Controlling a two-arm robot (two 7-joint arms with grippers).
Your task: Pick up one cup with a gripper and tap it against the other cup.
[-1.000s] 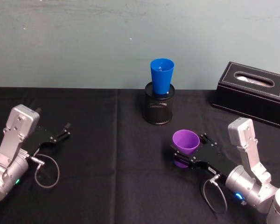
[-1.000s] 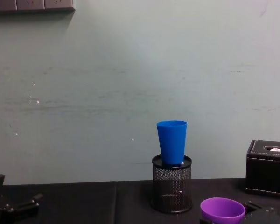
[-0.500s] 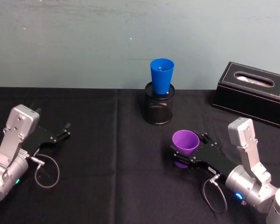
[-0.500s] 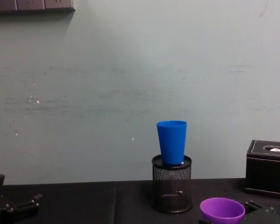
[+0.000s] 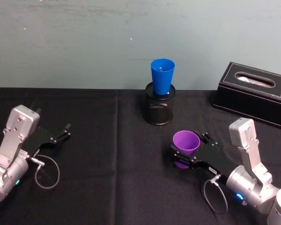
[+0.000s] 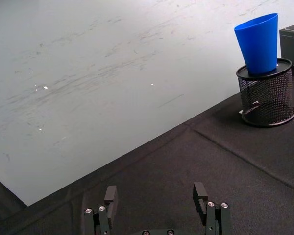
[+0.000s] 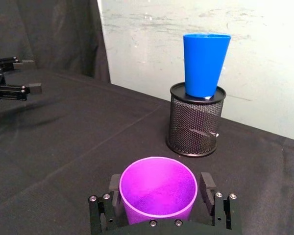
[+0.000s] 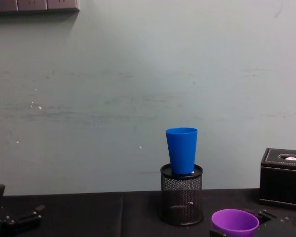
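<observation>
The purple cup (image 5: pixel 186 143) stands upright, mouth up, at lower centre-right of the head view, on the black table (image 5: pixel 112 154). The right gripper (image 5: pixel 189 151) has its jaws open around the cup's lower body, one finger on each side, as the right wrist view confirms; a low hold would leave the rim free for contact. Whether the cup base is touching the cloth cannot be told.

The blue cup (image 5: pixel 162 76) sits upright at upper centre, its base resting on top of a black mesh pen holder (image 5: pixel 159 109). That seating raises it well above the purple cup, so the tap calls for a lift and a forward reach. The two cups are apart.

The left gripper (image 5: pixel 61 132) rests at lower left, jaws spread and empty, clear of the work. A black tissue box (image 5: pixel 255 93) stands at right, near the reach path; judged a minor obstruction.
</observation>
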